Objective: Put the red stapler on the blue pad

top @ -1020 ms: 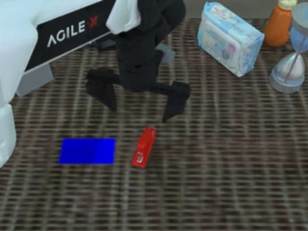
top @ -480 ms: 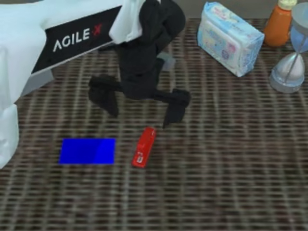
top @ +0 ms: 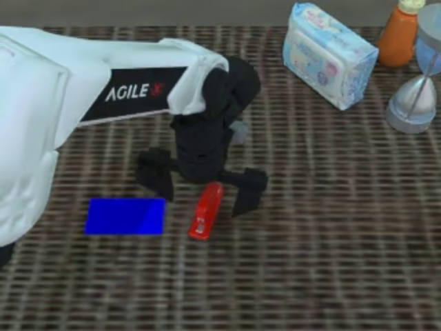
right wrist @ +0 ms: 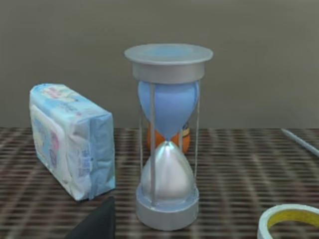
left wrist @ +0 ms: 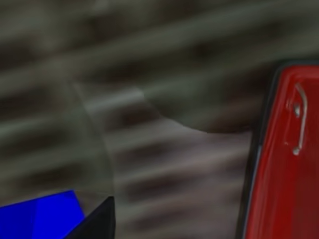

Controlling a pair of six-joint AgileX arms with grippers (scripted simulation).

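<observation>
Right now my left gripper (top: 202, 188) hangs low over the far end of the slim, bright red stapler (top: 206, 211), its two black fingers spread wide — one finger (top: 156, 177) on the stapler's left, nearer the pad, the other (top: 248, 189) on its right. The jaws are released and grasp nothing; whether either finger touches the stapler I cannot tell from above.

That stapler lies flat on the dark woven table mat (top: 331, 241), slightly tilted, with its small silver mark at the near end. Just beside it, to the left and apart from it, lies the flat, saturated blue rectangular pad (top: 125, 216). My left wrist camera sits very close to the mat: the red stapler (left wrist: 284, 164) fills one edge, and a corner of the blue pad (left wrist: 40, 216) shows at another.

At the table's far right stand a pale blue-white tissue pack (top: 329, 54), an orange bottle (top: 400, 36) and a silver-and-blue hourglass (top: 415, 96). My right arm is parked out of the top view — its wrist camera faces the hourglass (right wrist: 168, 149).
</observation>
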